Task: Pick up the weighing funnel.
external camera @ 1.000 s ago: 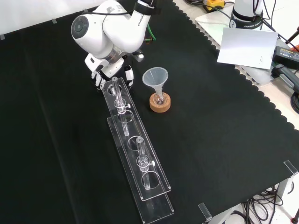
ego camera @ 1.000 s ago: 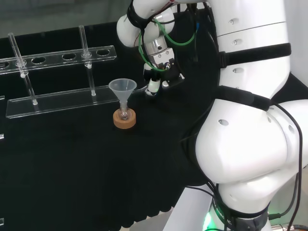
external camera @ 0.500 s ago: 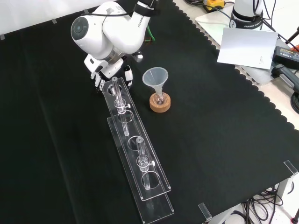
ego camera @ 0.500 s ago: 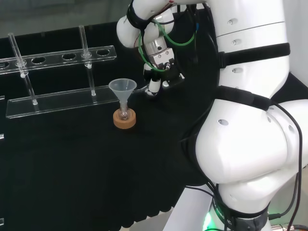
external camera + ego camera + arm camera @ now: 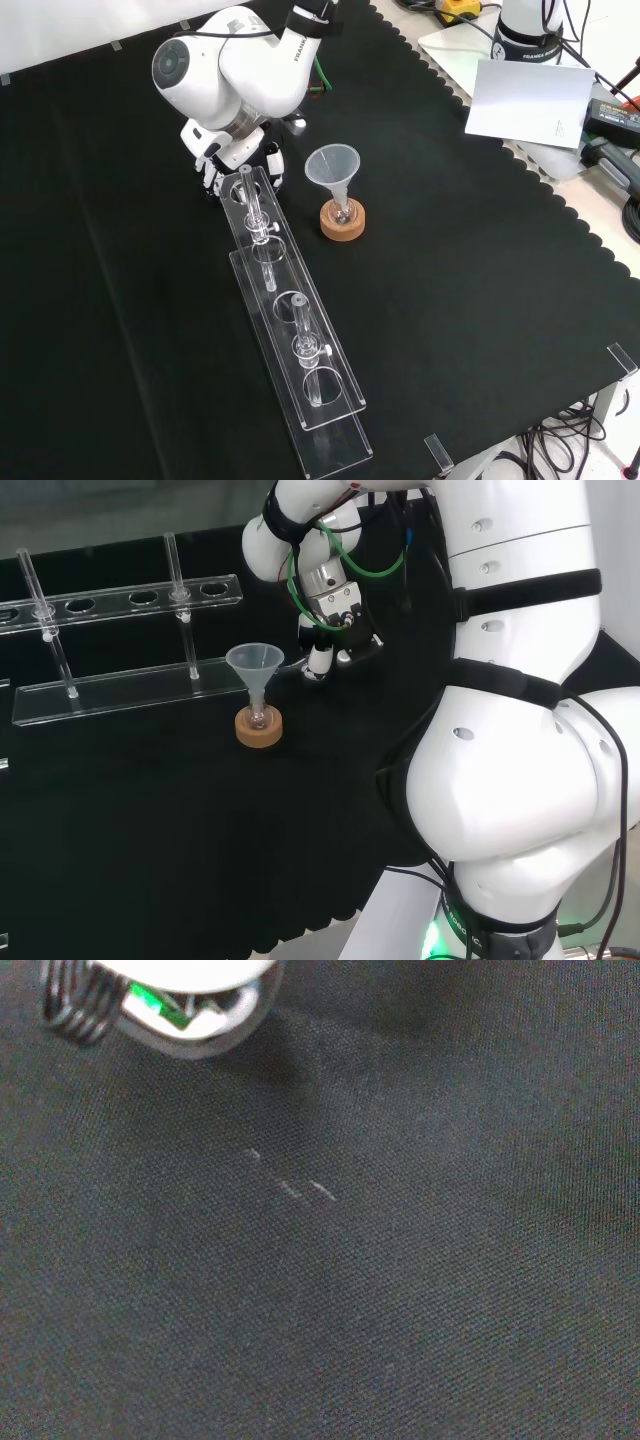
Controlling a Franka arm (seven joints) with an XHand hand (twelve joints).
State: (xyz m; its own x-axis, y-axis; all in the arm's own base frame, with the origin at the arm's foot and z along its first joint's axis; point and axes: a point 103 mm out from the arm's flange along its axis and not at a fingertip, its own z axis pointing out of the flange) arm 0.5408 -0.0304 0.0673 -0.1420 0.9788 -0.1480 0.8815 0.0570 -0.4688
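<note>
Hand (image 5: 228,150) low over the black cloth (image 5: 450,300), near the rack (image 5: 300,350)'s end.

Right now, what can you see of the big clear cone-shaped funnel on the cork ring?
The big clear cone-shaped funnel looks like faintly bluish plastic or glass. It stands upright, wide round mouth up, its narrow stem down in a small clear flask seated in a round cork ring on the black cloth. In the front view it is right of the clear rack. The hand is apart from it.
</note>
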